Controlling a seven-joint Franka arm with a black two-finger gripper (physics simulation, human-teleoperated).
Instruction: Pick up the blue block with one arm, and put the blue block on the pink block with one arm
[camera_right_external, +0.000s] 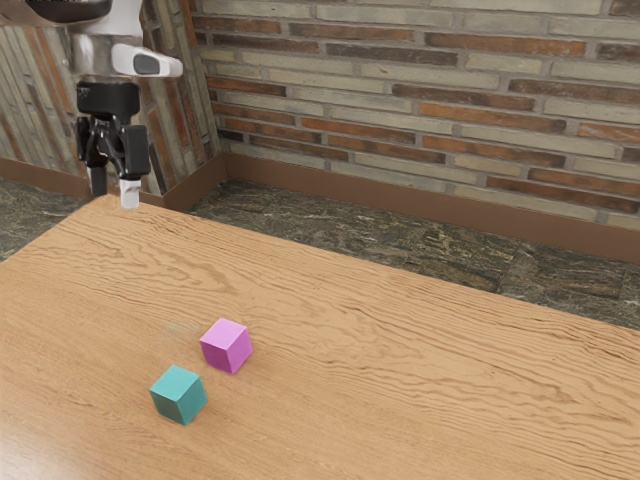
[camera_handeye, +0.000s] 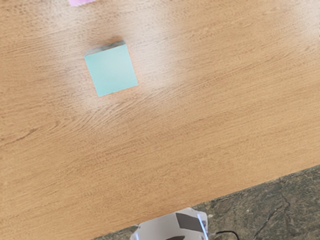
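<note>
The hand (camera_right_external: 113, 190) hangs high above the far corner of the worktop (camera_right_external: 400, 360), in the upper left of the exterior view. Its two fingers (camera_right_external: 130, 193) point down and stand spread apart, with nothing between them. The arm rises straight out of the frame above it. Both blocks sit on the wood well apart from the hand, at about 5 o'clock from it in the exterior view. The pink block (camera_right_external: 226, 345) is the closer of the two to the hand. The blue block (camera_right_external: 179, 393), which renders as a teal shade, sits just beside the pink one at about 7 o'clock from it, with a narrow strip of bare wood between them, so the two are not touching. Each block rests flat on the worktop, turned so that a corner faces the exterior camera. In the wrist view the blue block (camera_handeye: 111, 69) shows its square top face, slightly rotated against the wood grain, and a sliver of the pink block (camera_handeye: 80, 2) shows just past it. The white robot base (camera_handeye: 170, 227) shows at the worktop's edge, with dark stone floor (camera_handeye: 280, 210) beyond. A brick wall (camera_right_external: 430, 90) runs behind the worktop.
</note>
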